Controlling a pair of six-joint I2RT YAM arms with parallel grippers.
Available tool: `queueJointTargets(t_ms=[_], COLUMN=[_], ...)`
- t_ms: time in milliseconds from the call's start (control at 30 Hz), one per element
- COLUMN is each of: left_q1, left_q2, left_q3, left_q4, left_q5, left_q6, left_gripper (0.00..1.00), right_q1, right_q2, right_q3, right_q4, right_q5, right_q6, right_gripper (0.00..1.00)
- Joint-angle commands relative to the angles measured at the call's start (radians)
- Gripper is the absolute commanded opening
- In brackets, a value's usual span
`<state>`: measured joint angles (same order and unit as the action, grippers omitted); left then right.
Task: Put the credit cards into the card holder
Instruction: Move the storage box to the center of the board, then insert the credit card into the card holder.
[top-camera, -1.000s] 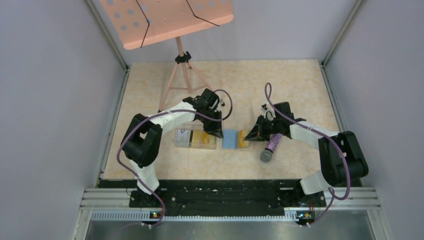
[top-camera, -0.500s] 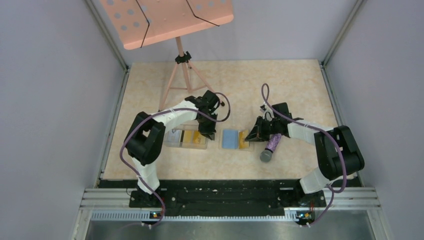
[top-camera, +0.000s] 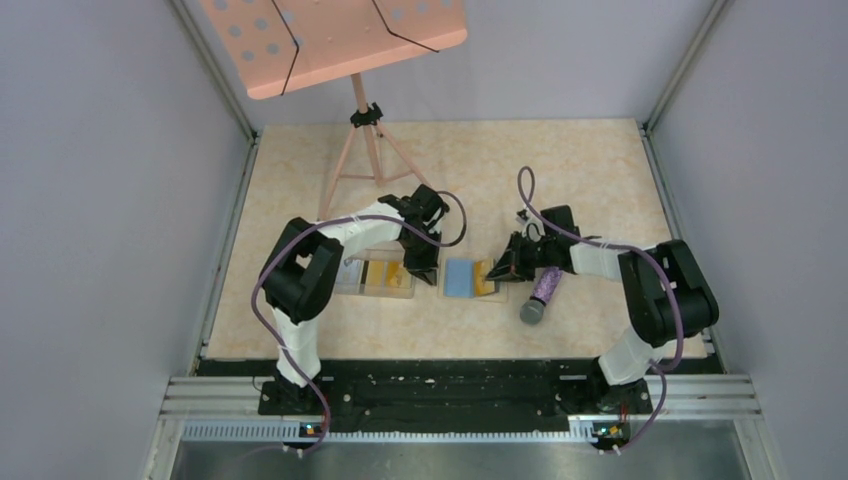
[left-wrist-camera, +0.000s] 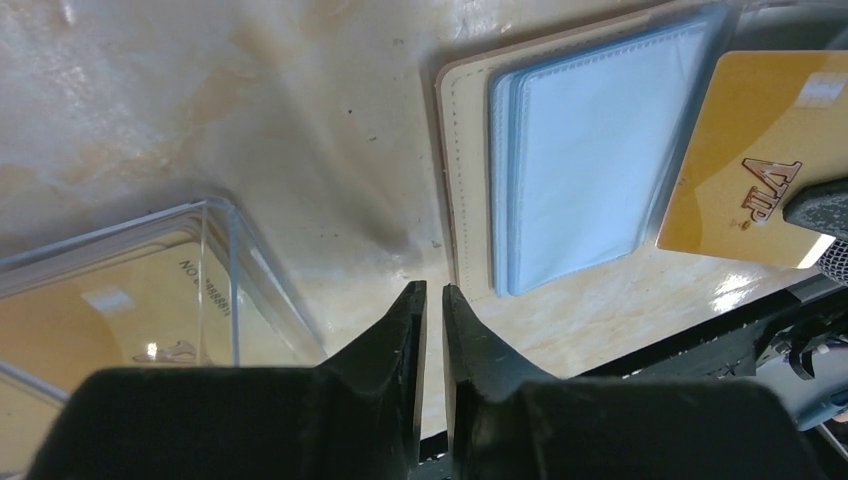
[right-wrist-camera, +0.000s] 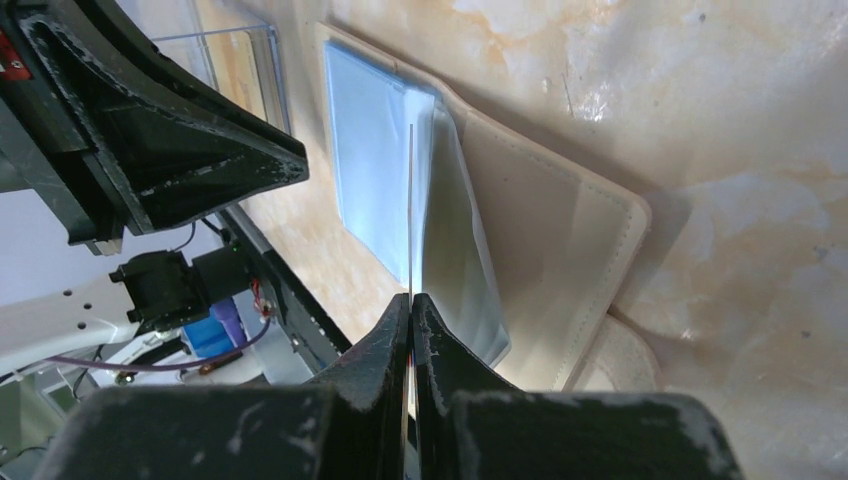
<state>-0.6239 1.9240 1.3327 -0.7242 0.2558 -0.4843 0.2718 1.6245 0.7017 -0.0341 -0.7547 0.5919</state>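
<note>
The clear box (top-camera: 375, 277) has slid toward 9 o'clock since a second ago. Now there is a strip of bare surface (top-camera: 560, 170) between it and the card holder (top-camera: 460, 279). Some cards (top-camera: 385, 275) lie flat inside the box, one of them gold.

The left fingers (top-camera: 425, 270) have moved toward 9 o'clock too. They point down into that gap. The box is at their 9 o'clock and the card holder is at their 3 o'clock, just beside them. In the left wrist view the two fingers are almost together, with only a thin slit between them. They hold nothing.

The card holder has stayed in its place. It lies open and flat, with its light blue sleeves facing up.

A gold card (top-camera: 487, 278) sits at the 3 o'clock side of the card holder and partly over the blue sleeves. The right fingers (top-camera: 503, 268) are pinched tight on this card. In the right wrist view the card shows as a thin line going from the fingertips in among the blue sleeves. The right fingers are about where they were, but the right arm's elbow has swung in toward 9 o'clock.

A purple microphone (top-camera: 541, 293) lies at 4 o'clock from the right fingers. A pink music stand (top-camera: 340, 40) is far back at 12 o'clock.
</note>
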Motion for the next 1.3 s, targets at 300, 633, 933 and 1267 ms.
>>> queueJointTargets(t_ms=[300,633,933,1267], left_q1=[-0.024,-0.026,-0.03,-0.034], left_q2=[0.087,0.095,0.096,0.091], left_q3=[0.048,0.047,0.048,0.049], left_q4=[0.009,0.007,0.008,0.012], left_q5=[0.0,0.005,0.011,0.024], left_q6=[0.0,0.001,0.0,-0.008], left_gripper=[0.15,0.14,0.13,0.12], right_q1=[0.011,0.024,0.039,0.072], right_q2=[0.084,0.11,0.138,0.182], right_q3=[0.02,0.007,-0.003,0.021], right_q4=[0.126,0.198,0.217,0.194], right_q5=[-0.048,-0.09,-0.096,-0.078], right_q6=[0.017,0.061,0.061,0.047], right_gripper=[0.0,0.0,0.0,0.0])
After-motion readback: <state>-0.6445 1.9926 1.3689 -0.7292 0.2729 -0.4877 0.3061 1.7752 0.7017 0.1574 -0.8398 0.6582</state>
